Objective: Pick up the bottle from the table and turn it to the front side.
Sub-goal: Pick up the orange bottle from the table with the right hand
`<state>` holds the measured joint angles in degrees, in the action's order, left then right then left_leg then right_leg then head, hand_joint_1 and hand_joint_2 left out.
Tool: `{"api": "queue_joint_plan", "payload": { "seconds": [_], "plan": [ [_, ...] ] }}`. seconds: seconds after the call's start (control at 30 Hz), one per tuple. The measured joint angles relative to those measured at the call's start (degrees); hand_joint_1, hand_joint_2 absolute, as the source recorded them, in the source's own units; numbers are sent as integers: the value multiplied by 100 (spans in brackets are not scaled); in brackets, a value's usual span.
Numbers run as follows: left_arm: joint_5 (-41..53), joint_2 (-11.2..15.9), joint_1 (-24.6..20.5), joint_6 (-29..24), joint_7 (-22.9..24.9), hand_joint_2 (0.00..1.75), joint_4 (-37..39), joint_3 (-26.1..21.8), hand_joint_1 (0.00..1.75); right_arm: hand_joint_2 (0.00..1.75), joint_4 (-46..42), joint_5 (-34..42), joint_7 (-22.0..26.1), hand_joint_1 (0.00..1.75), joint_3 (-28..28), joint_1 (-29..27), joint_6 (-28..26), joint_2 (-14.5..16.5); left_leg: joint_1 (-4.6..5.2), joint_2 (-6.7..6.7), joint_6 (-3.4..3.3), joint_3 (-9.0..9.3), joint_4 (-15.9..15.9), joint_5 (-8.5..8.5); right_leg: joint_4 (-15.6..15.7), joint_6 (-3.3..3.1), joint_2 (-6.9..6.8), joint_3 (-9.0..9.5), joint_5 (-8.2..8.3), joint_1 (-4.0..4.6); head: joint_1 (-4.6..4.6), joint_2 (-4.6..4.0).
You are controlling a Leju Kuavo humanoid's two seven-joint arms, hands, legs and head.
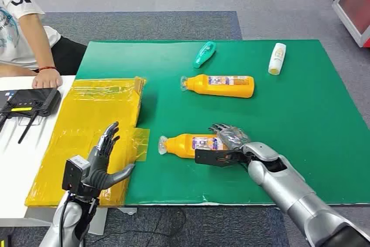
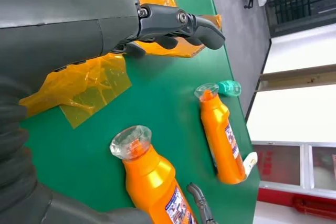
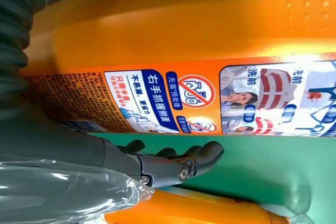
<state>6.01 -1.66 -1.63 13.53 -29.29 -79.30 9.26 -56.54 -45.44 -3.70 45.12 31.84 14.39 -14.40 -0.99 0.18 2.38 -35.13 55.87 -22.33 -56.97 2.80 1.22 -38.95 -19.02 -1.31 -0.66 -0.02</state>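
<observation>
The right hand (image 1: 226,138) is laid over the base end of the near orange bottle (image 1: 185,144), which lies on its side on the green mat (image 1: 305,120) with its clear cap pointing away from the hand toward the yellow sheet (image 1: 91,120). In the right wrist view the fingers (image 3: 198,158) are nearly straight alongside the label, yet whether they actually clasp the bottle I cannot tell. Beyond this hand, farther up the mat, a 2nd orange bottle (image 1: 220,85) lies on its side, parallel to the near one and well apart from it; past that lie a small green bottle (image 1: 204,54) and, off to the hand's right, a white bottle (image 1: 277,58). The left hand (image 1: 102,163) hovers over the yellow sheet with fingers spread and nothing in it, well apart from the near bottle's cap. Beyond the left hand, at the table's far corner, a person's hand (image 1: 47,78) rests beside a black device (image 1: 26,103) with antennas.
</observation>
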Motion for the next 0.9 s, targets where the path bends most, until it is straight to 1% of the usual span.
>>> {"api": "queue_joint_plan", "payload": {
  "seconds": [0.13,0.17,0.2,0.23,0.3,0.33,0.37,0.9],
  "plan": [
    [0,0,-10,0,0,175,0,1,0,175,0,19,39,0,-1,0,6,0,0,0,-1,2,0,-1,0,0,0,1,0,0,0,0],
    [0,0,-14,0,0,175,0,1,0,175,0,27,55,2,-1,0,7,0,0,0,-1,2,0,-2,0,1,0,1,-1,0,0,0],
    [0,-1,-17,0,0,175,0,1,0,175,0,36,72,7,-1,0,8,0,0,0,-1,3,0,-2,0,1,0,1,-1,0,0,0],
    [0,-1,-21,0,0,175,0,1,0,175,0,45,88,27,-1,-1,8,1,0,0,-1,3,0,-2,0,1,0,1,-1,0,0,0],
    [0,-2,-27,0,0,175,0,1,0,175,0,62,110,113,-1,-3,8,2,0,0,-1,4,0,-3,0,1,1,2,-1,0,0,0],
    [0,-2,-30,0,0,175,0,1,0,175,0,69,117,151,-1,-4,8,2,0,0,-1,4,0,-3,0,2,1,2,-2,0,0,0],
    [-1,-2,-33,0,0,175,0,1,0,175,0,77,128,175,1,-6,9,2,0,0,-1,5,0,-3,0,2,1,3,-2,0,0,0],
    [-60,0,-48,57,0,175,0,1,0,175,0,222,209,175,-1,-12,10,2,0,1,-1,14,0,-6,1,1,1,9,-5,1,1,0]
  ]
}}
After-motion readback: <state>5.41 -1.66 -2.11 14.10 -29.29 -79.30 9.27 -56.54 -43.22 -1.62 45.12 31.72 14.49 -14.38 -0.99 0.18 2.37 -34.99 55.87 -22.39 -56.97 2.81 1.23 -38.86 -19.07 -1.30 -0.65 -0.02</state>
